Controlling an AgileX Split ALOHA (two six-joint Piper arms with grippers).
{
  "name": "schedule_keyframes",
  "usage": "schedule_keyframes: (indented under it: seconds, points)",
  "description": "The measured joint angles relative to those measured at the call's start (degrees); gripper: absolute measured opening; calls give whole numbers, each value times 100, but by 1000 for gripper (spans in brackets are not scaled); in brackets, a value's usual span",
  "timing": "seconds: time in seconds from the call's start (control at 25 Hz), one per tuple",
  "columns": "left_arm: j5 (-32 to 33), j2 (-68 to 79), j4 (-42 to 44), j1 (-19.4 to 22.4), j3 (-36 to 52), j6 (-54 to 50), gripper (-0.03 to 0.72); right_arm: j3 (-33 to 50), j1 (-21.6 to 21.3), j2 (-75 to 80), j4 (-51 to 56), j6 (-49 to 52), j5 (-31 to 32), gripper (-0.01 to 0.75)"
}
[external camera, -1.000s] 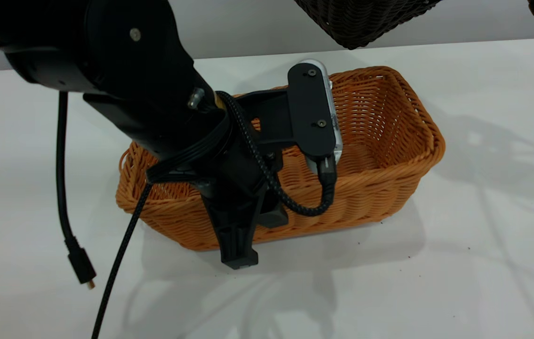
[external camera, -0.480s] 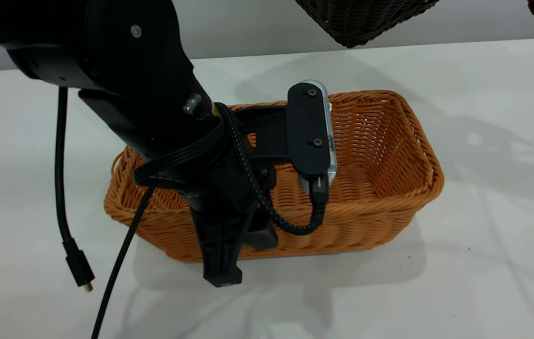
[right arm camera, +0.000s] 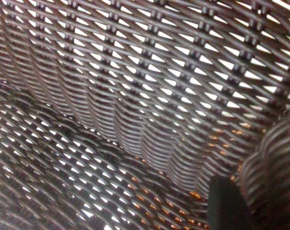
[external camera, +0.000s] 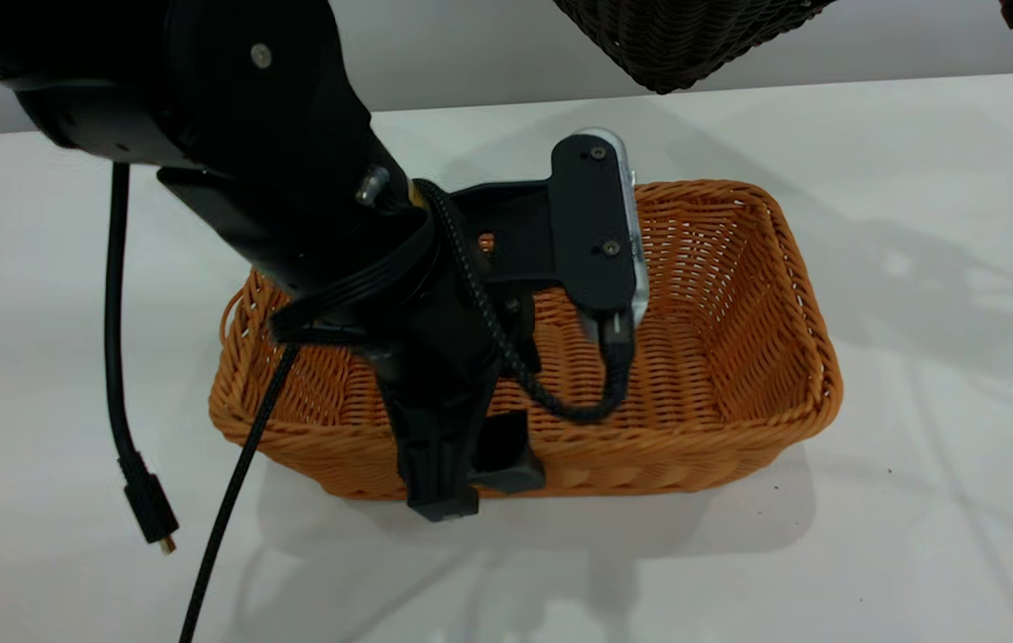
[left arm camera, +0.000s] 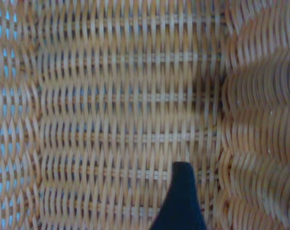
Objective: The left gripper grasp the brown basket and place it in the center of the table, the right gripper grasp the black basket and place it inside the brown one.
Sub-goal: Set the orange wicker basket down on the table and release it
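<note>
While gripped, the brown basket's front wall sits between the left gripper's fingers.

— What's behind it all?

— A plain grey wall, bare and evenly lit. It runs across the back and meets the far edge of the white surface.

— Anything lying loose down there?

— Only tiny dark specks. One speck sits toward the right, near the front, and a second speck lies a little to its left. What they are, I cannot tell.

— And the grey patches?

— Shadows — soft, branching ones spread over the right side, with a fainter tangle of shadows along the front.
</note>
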Motion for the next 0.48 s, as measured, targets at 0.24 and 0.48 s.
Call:
schedule_keyframes:
  seconds: [0.24, 0.48]
  points:
    - [314, -22, 0, 0, -249, -80, 549, -26, 0, -4, -2, 0, 5, 239]
    - [850, -355, 5, 0, -472, -220, 551, -26, 0, -4, -2, -2, -39, 239]
